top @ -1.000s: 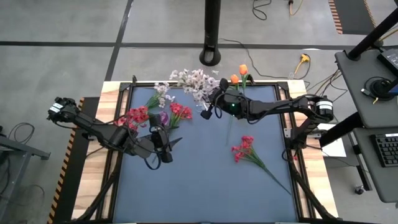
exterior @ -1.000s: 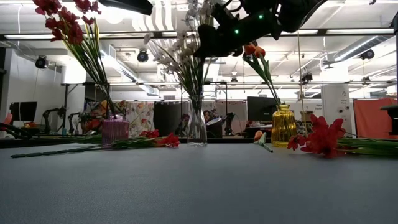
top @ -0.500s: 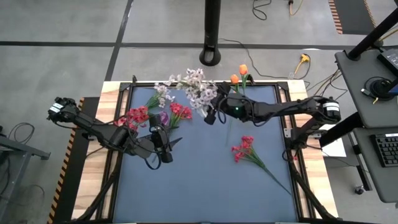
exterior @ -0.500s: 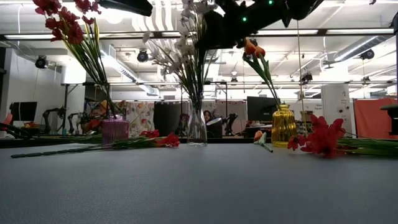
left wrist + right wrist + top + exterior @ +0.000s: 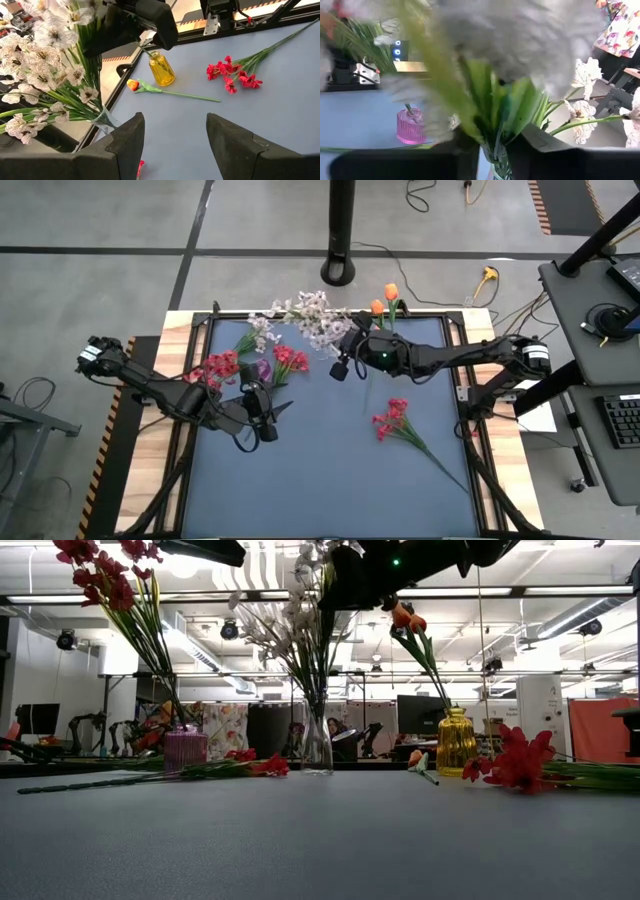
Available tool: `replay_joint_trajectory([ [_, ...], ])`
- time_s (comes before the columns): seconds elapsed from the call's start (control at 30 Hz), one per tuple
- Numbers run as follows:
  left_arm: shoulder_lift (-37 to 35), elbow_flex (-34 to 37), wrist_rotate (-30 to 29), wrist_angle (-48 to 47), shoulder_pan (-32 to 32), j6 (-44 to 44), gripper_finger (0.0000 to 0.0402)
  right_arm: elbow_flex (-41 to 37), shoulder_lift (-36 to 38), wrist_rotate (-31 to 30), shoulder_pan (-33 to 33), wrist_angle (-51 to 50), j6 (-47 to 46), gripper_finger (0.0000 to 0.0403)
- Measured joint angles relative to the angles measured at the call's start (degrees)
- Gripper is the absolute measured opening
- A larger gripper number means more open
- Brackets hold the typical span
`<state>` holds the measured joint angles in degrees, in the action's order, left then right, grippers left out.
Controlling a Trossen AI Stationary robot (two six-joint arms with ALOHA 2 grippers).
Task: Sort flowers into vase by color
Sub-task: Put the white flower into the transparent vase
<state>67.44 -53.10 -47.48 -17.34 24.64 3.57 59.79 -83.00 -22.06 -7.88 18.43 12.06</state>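
Three vases stand along the far edge of the blue table, seen in the upper middle of the high view. The pink ribbed vase at the left of the low view holds tall red sprays. The clear glass vase in the middle holds a thick bunch of white-pale pink blossoms. The yellow glass vase to the right holds orange tulip-like buds.

The right gripper hangs over the clear vase, above centre in the high view. In its wrist view its jaws stand close together around green stems just above the vase's mouth; whether they pinch a stem or only flank it, I cannot tell.

The left gripper waits left of centre, over bare table, its jaws parted and holding nothing.

Loose flowers lie on the table: a red spray at right of centre with its stem running toward the lower right, another red spray near the pink vase, and a single orange bud lying just beside the yellow vase.
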Motion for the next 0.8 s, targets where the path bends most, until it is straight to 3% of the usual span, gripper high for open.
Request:
replay_joint_trajectory([
  [0.17, 0.01, 0.00, 0.00, 0.02, 0.00, 0.00, 0.0196, 0.00, 0.00, -0.02, -0.36, 0.93, 1.00, 0.0018],
  [0.8, 0.00, 0.00, 0.00, 0.15, 0.01, -0.02, 0.0196, 0.00, -1.89, 0.15, -2.93, 2.17, 2.12, 0.0031],
])
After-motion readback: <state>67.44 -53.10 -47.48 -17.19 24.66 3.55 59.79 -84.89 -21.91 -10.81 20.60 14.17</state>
